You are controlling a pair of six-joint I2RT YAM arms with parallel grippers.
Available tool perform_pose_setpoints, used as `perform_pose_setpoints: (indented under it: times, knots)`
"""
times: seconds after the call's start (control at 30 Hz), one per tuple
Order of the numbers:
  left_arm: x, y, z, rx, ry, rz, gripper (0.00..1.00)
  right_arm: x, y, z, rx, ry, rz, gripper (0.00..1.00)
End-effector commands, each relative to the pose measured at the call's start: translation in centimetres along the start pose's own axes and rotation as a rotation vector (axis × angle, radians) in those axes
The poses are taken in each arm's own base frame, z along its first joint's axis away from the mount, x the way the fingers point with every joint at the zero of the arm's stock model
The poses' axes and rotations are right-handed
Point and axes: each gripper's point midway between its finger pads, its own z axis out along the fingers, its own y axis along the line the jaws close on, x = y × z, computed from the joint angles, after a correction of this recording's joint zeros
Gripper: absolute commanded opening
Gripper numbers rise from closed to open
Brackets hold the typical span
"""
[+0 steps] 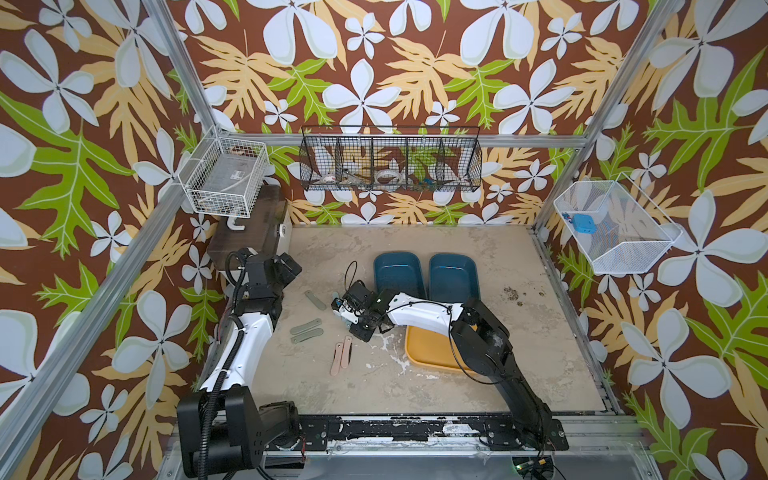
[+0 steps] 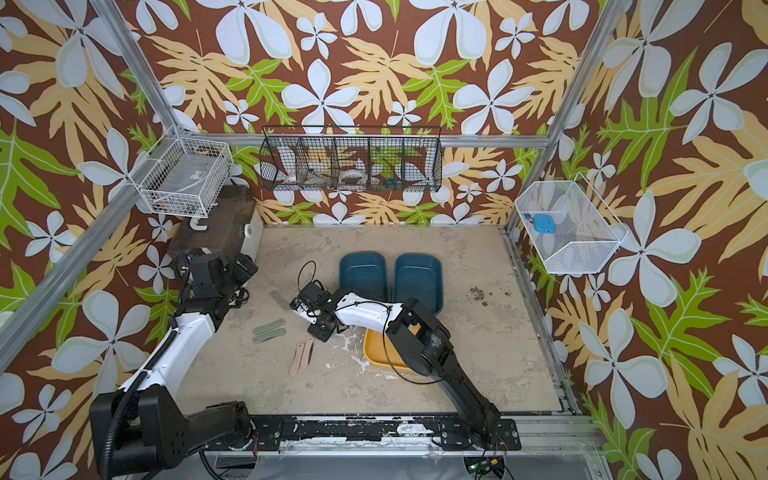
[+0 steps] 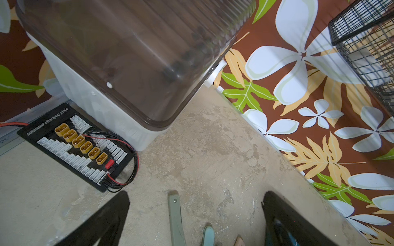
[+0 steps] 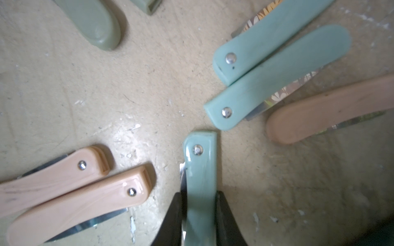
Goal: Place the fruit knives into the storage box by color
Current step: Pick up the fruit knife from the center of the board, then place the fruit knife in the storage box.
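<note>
Our right claw [image 4: 199,209] pinches one light blue knife [image 4: 200,161] across its handle. The knife lies on the table [image 4: 149,85], its tip near two other blue knives [image 4: 277,72]. We should lift straight up, so the peeking blade edge snags nothing.

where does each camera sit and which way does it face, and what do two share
Top views: high over the front edge, looking down and back over the table; left arm and right arm show whole.
Left wrist: on the left arm, facing the brown-lidded box and charging board; open left gripper shows.
Right wrist: close above the table, looking down; right gripper shut on a light blue knife.
Shared: the side-by-side pink knives appear in both top views and the right wrist view.
</note>
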Motion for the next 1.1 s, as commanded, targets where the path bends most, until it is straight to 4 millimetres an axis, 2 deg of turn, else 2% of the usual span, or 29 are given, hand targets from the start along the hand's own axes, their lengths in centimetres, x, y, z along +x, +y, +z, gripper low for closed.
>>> perform_pose_setpoints:
  times: [0.0, 0.1, 0.33, 0.5, 0.6, 0.7, 0.83, 0.93, 1.07]
  knots:
    - [-0.3, -0.3, -0.1, 0.015, -0.012, -0.017, 1.00, 0.8, 0.0, -0.5, 0.002, 0.035, 0.013, 0.19]
    - [-0.2, -0.2, 0.0, 0.016, -0.009, -0.016, 1.00, 0.4, 0.0, -1.1, 0.004, 0.021, 0.018, 0.19]
    - [0.0, -0.3, 0.1, 0.022, -0.002, -0.022, 1.00, -1.7, -0.3, -4.0, 0.021, -0.049, 0.029, 0.19]
    - [0.2, -0.3, 0.2, 0.026, 0.003, -0.021, 1.00, -3.1, -1.1, -6.9, 0.066, -0.107, 0.034, 0.19]
    - [0.2, -0.4, 0.2, 0.032, 0.005, -0.020, 1.00, -4.0, -2.2, -9.1, 0.107, -0.148, 0.044, 0.19]
    - [0.4, -0.6, 0.3, 0.042, 0.013, -0.018, 1.00, -4.3, -4.2, -11.5, 0.135, -0.190, 0.087, 0.19]
    - [0.5, -1.1, 0.2, 0.067, 0.025, -0.019, 1.00, -3.2, -8.8, -14.6, 0.190, -0.237, 0.184, 0.19]
    - [0.6, -1.5, 0.2, 0.089, 0.034, -0.020, 1.00, -1.0, -12.9, -16.2, 0.232, -0.249, 0.283, 0.20]
    - [0.9, -2.3, 0.2, 0.112, 0.048, -0.012, 1.00, 3.3, -18.6, -17.5, 0.290, -0.254, 0.455, 0.20]
